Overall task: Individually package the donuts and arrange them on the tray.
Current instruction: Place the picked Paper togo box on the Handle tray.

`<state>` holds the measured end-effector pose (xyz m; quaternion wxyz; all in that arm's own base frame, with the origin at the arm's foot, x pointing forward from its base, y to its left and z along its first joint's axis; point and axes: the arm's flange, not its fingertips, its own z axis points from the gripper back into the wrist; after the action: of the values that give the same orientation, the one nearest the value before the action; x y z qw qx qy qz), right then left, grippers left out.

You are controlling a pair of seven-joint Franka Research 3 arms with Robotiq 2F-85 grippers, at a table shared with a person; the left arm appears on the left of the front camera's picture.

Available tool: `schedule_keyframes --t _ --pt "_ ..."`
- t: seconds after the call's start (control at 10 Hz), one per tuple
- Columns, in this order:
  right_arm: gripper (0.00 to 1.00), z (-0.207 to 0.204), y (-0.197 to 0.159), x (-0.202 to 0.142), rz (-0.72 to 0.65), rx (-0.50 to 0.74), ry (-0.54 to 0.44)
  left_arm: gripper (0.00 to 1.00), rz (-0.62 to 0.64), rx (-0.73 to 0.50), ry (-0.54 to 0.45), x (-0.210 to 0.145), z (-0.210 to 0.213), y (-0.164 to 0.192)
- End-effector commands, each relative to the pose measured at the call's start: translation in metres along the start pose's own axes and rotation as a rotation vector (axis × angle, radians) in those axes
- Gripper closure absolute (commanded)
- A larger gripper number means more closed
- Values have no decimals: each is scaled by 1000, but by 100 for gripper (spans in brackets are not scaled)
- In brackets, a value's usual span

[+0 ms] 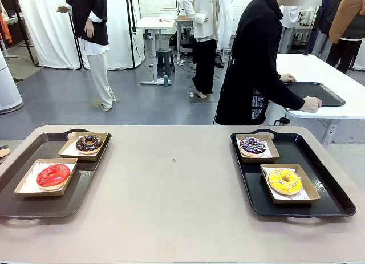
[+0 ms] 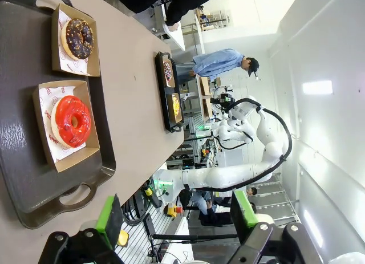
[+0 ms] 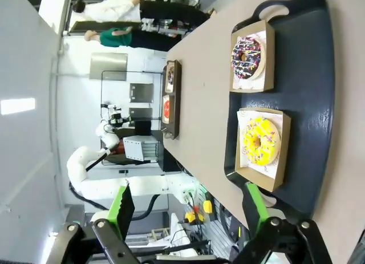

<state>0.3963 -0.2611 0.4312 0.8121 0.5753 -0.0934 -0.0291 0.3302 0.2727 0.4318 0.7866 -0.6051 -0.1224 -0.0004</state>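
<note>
Left gripper [image 2: 177, 218]: jaws spread wide, nothing between the green pads [image 2: 109, 214]; seen from its own wrist camera.
Right gripper [image 3: 188, 210]: jaws spread wide, nothing between the green pads [image 3: 121, 204].
Left arm: white links visible far off in the right wrist view, elbow bent.
Right arm: white links visible far off in the left wrist view, elbow bent.
Contact: neither gripper touches anything.

The left tray [image 1: 34, 204] runs off the front view's edge; print on the red donut's paper [image 2: 52, 113] is too small to read.
</note>
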Motion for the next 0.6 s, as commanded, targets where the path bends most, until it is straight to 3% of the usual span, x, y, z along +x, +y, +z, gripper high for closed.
schedule_keyframes --t 0.0,0.2,0.3,0.4,0.5 --pt "0 7 -1 -1 59 41 4 0 -5 -6 -2 -1 2 -2" --pt "0 6 -8 -8 93 32 -5 0 -5 -6 -2 -1 2 -2" --pt "0 3 -6 -11 35 -27 -73 0 -5 -6 -2 -1 2 -2" --pt "0 6 -4 -5 50 18 0 0 -5 -6 -2 -1 2 -2" --pt "0 6 -4 -5 50 18 0 0 -5 -6 -2 -1 2 -2"
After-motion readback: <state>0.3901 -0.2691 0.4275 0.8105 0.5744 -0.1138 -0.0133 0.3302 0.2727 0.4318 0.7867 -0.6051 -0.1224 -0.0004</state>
